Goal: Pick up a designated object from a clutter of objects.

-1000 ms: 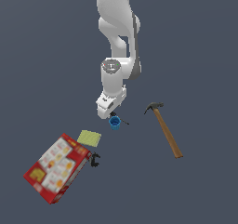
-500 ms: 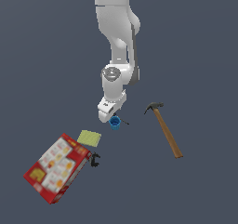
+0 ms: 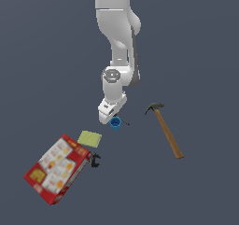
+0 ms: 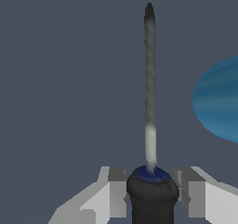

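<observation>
We see a small blue cup (image 3: 115, 123) standing on the dark floor (image 3: 196, 56); we cannot tell whether anything is in it. The screwdriver (image 4: 149, 125) lies just beside the cup, its dark handle between the two fingers of our gripper (image 4: 152, 190). The fingers sit close on either side of the handle, though we cannot tell if they press it. In the exterior view, the gripper (image 3: 110, 115) is low just behind the cup, with only the screwdriver's (image 3: 125, 123) thin tip showing.
</observation>
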`<action>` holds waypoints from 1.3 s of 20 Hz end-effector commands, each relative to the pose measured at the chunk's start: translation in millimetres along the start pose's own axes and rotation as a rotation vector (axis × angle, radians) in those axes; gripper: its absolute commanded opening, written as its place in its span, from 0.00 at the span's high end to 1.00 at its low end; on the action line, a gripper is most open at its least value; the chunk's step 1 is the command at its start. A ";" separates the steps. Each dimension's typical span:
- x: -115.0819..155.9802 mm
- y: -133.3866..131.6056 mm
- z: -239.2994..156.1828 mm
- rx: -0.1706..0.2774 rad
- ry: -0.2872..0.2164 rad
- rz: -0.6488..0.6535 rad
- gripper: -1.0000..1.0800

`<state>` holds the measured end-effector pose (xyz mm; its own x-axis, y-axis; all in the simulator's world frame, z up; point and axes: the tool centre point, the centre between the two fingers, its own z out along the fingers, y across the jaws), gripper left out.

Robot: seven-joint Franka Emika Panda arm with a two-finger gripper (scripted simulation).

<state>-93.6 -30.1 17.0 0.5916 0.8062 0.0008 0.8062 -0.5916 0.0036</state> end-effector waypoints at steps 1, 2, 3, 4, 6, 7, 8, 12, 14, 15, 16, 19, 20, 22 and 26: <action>0.8 -1.9 1.7 0.003 -0.001 -0.004 1.00; 0.8 -1.9 1.7 0.003 -0.001 -0.004 1.00; 0.8 -1.9 1.7 0.003 -0.001 -0.004 1.00; 0.8 -1.9 1.7 0.003 -0.001 -0.004 1.00; 0.5 0.0 0.0 -0.001 0.000 -0.002 1.00; 0.7 0.1 -0.2 -0.001 0.000 -0.002 1.00; 1.1 0.2 -0.8 -0.001 0.000 -0.002 1.00; 5.9 1.6 -7.1 -0.001 0.000 -0.002 1.00; 10.2 2.8 -12.6 -0.001 0.000 -0.002 1.00; 12.9 3.5 -15.7 0.000 0.000 -0.002 1.00; 15.9 4.3 -19.5 0.000 0.000 -0.002 1.00; 26.7 7.2 -33.0 0.001 0.000 -0.002 1.00; 31.1 8.3 -38.2 0.001 0.001 -0.003 1.00; 40.7 10.8 -50.1 0.002 0.001 -0.003 1.00; 63.6 16.9 -78.2 0.004 0.002 -0.004 1.00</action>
<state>-49.8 5.3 83.8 0.5888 0.8083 0.0019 0.8083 -0.5888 0.0000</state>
